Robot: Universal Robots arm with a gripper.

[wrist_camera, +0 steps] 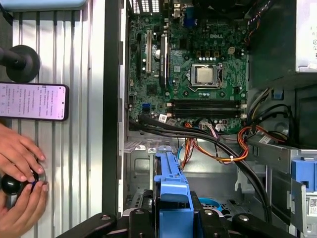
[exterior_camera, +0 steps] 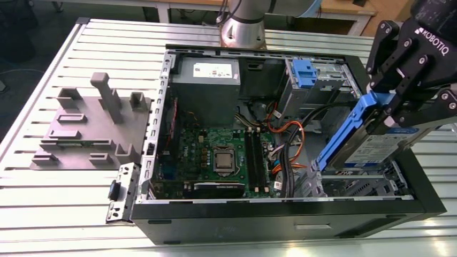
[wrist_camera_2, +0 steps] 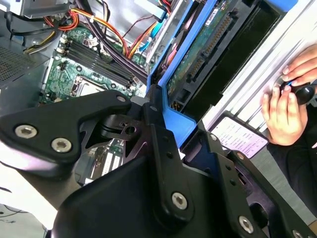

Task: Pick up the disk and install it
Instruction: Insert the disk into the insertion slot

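disk (exterior_camera: 375, 149) is hanging tilted, one end down, over the drive bay (exterior_camera: 357, 179) at the exterior view's right end of the computer case (exterior_camera: 236, 227). the gripper (exterior_camera: 395, 110) is clamping it, jaws closed across its blue side rails. i'm judging this as the lowering-in stage. doing it well is meaning getting the rails square with the bay's guides and easing the tilt out, not forcing a corner.

scanning the exterior view from its left: a grey fixture (exterior_camera: 89, 126) is sitting on the slatted counter (exterior_camera: 43, 214), well apart from the work. inside the case the motherboard (exterior_camera: 214, 155) is lying flat, with the grey metal box (exterior_camera: 207, 75) at its far side. orange and black cables (exterior_camera: 289, 136) are trailing between the board and the bay, near the disk's lower end, and i'm reckoning they're the main snag risk. a blue latch (exterior_camera: 303, 69) is standing upright beyond. in the first wrist view a person's hands (wrist_camera: 20, 163) are resting on the counter outside the case, beside a phone (wrist_camera: 32, 101).
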